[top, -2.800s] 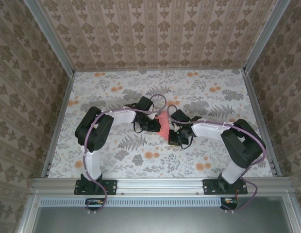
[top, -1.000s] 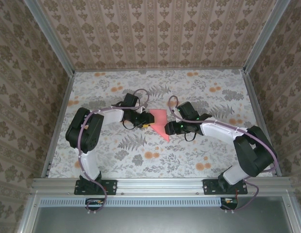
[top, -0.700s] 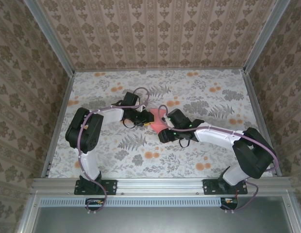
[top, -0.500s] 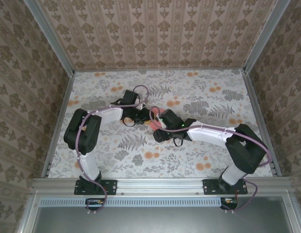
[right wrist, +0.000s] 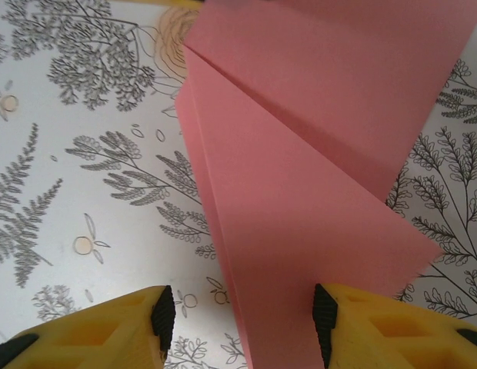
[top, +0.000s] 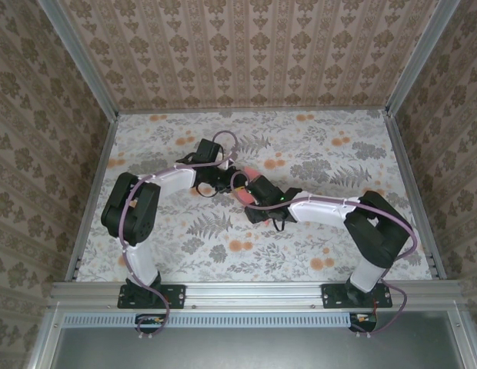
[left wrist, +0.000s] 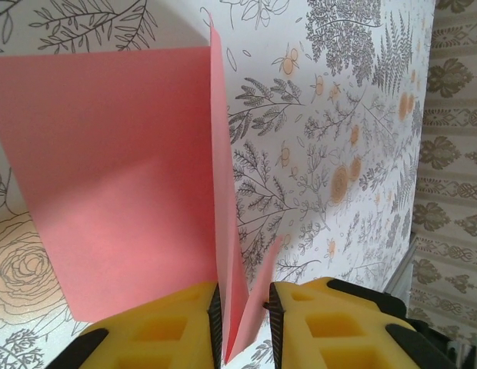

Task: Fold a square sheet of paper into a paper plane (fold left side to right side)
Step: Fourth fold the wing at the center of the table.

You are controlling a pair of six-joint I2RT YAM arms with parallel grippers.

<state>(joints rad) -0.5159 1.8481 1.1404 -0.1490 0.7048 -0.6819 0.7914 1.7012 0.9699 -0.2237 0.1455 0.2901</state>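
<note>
Left pincer [left wrist: 245, 311] part open around the raised fold of the paper [left wrist: 123, 169]; right pincer [right wrist: 240, 315] open (jaws straddling it), swung further left than a second ago.

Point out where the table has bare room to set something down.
Free: the far strip of the table along the back wall, and the near strip before the front rail. Crowded: the middle, where the left hand and right hand meet at the pink paper.
</note>
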